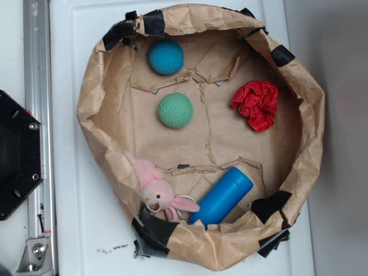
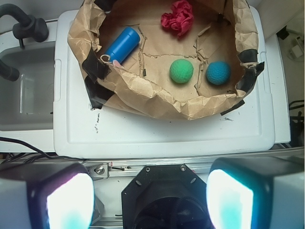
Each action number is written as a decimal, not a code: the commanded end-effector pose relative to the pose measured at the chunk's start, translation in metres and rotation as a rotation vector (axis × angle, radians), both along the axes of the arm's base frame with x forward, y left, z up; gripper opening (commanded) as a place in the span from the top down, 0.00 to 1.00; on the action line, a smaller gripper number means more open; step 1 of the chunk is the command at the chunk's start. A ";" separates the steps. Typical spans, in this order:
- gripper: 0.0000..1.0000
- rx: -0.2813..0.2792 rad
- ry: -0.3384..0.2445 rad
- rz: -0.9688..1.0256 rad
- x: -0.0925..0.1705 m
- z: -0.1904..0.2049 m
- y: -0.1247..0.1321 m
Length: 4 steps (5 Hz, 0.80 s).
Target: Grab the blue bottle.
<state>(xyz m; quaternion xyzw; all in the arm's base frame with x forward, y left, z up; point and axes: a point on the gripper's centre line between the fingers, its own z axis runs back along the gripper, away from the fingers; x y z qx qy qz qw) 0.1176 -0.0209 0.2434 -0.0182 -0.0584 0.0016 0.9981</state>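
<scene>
Blue bottle (image 1: 222, 197) lying tilted against paper basket (image 1: 86, 109) wall, beside pink bunny (image 1: 155, 187); gripper (image 2: 150, 200) jaws apart, far off, nothing held.

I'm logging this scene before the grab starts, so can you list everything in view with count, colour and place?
blue bottle: one, bright blue, lying at the bowl's lower edge beside the plush
plush bunny: one, pink, against the bowl's lower-left wall
green ball: one, green, bowl centre
teal ball: one, teal-blue, upper part of the bowl
crumpled wad: one, red, right side of the bowl
paper bowl: one, brown with black tape patches, on the white surface
hand: one, black, fingers wide apart, well short of the bowl
</scene>
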 end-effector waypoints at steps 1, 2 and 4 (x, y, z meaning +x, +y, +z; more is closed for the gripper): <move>0.00 0.000 0.000 0.000 0.000 0.000 0.000; 0.00 0.161 -0.160 0.039 0.050 -0.050 0.022; 0.00 -0.021 -0.224 0.374 0.140 -0.110 0.028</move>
